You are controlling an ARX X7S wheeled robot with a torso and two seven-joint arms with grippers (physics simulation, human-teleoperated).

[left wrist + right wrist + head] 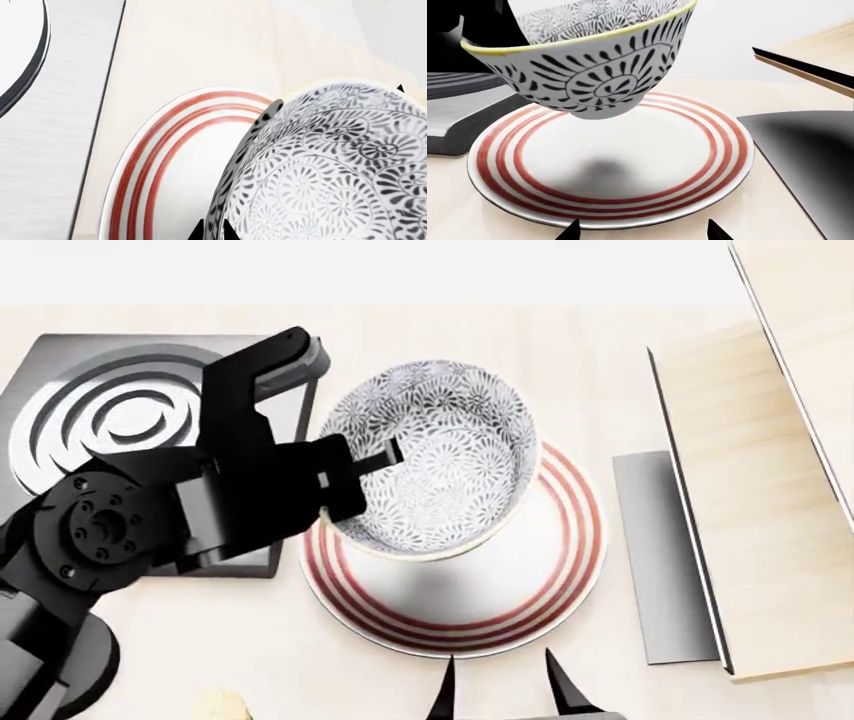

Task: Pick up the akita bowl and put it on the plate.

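Left tool (350,472) grips the tilted akita bowl (434,455) by its rim above the plate (534,585); right tool (501,688) open (idle). Released tilted, it could topple off.

Akita bowl (434,455) above plate (554,570), clear of it
Plate on desk (200,640); burner (114,415) left of plate; left claw (358,472) at bowl's left rim
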